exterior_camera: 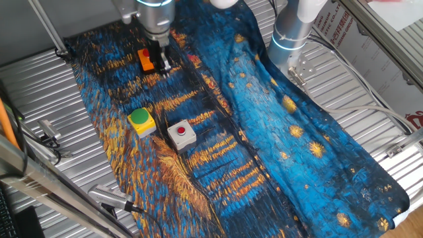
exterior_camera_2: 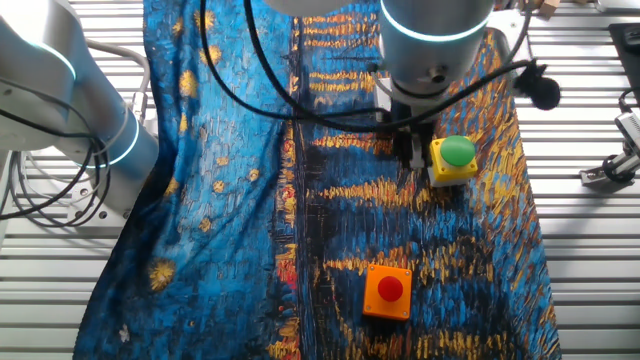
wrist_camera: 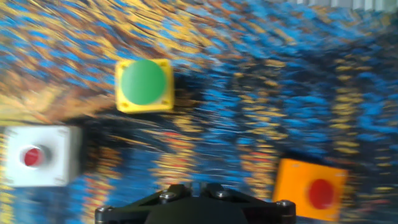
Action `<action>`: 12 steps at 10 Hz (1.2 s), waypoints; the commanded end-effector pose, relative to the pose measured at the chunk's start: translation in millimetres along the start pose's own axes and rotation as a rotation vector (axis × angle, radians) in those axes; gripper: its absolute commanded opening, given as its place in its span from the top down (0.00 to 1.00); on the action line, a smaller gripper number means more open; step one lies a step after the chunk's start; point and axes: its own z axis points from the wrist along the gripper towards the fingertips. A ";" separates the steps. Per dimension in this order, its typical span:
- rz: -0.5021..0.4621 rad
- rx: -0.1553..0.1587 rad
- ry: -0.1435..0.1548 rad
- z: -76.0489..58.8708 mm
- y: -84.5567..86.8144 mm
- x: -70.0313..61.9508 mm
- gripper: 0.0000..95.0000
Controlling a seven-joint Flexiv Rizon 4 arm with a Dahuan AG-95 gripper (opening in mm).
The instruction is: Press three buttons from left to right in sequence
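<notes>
Three button boxes sit on a blue and orange painted cloth (exterior_camera: 264, 132). The orange box with red cap (exterior_camera: 145, 59) shows in the other fixed view (exterior_camera_2: 388, 290) and at the lower right of the hand view (wrist_camera: 311, 188). The yellow box with green cap (exterior_camera: 141, 121) (exterior_camera_2: 453, 158) (wrist_camera: 144, 84) stands apart from it. The grey box with red cap (exterior_camera: 181, 133) (wrist_camera: 38, 155) is hidden behind the arm in the other fixed view. My gripper (exterior_camera: 160, 65) (exterior_camera_2: 412, 155) (wrist_camera: 193, 188) hangs above the cloth between the orange and yellow boxes. The blurred hand view does not show its state.
A second robot arm (exterior_camera: 291, 33) (exterior_camera_2: 90, 120) stands at the cloth's edge with cables beside it. The cloth lies on a ribbed metal table (exterior_camera: 39, 86). Metal tools (exterior_camera: 46, 135) and clamps (exterior_camera_2: 610, 170) lie on the bare metal beside the cloth.
</notes>
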 end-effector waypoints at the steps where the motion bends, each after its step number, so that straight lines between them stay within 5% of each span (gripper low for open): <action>1: -0.139 0.060 0.065 0.2 -49.7 -1.7 1.00; 6: -0.157 0.005 0.072 15.9 -89.8 24.7 1.00; 12: -0.164 -0.009 0.054 20.9 -88.8 27.2 1.00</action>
